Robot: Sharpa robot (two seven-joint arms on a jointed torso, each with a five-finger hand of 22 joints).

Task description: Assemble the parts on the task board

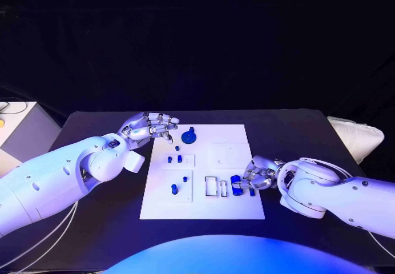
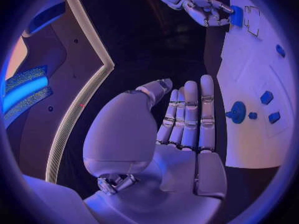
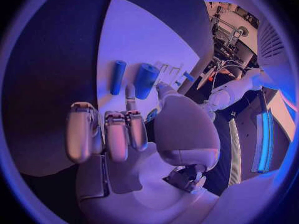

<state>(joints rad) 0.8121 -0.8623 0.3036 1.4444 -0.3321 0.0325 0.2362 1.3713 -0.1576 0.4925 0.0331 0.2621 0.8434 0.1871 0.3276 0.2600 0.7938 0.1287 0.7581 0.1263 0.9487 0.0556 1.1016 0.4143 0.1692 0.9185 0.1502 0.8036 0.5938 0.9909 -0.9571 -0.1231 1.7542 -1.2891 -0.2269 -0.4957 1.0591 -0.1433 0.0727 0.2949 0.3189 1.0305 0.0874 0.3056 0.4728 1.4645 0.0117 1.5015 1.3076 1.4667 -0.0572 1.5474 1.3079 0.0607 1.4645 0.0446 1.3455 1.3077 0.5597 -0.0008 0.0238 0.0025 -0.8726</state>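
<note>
Across the middle of the head view sits the black table (image 1: 91,228) with the white task board (image 1: 234,208) dead centre, so that's the biggest thing going; looks to me like the job is partway, not close to finished.

Left hand (image 1: 150,128) hovers at the upper left corner of the board, fingers loosely apart and nothing in them as far as I can see; the left wrist view shows them stretched out straight with an empty palm; so it's just open and waiting, I'd guess.

Right hand (image 1: 260,174) is down at the board's right edge, lower middle of the frame, fingers curled over the blue cylinders (image 3: 145,79) lying there; honestly can't tell whether it's actually pinching one or just resting on them; the right wrist view shows two cylinders flat on the board past the fingertips, which reads more like reaching than holding.

Done so far, judging by how things stand: the round blue knob (image 1: 189,136) is seated near the top of the board, a few small blue pegs (image 1: 173,160) are upright in the left-hand blocks.

Still left: the two rectangular slots (image 1: 216,186) just beside the cylinders look empty; the square recess (image 1: 229,154) in the upper right looks bare too.
</note>
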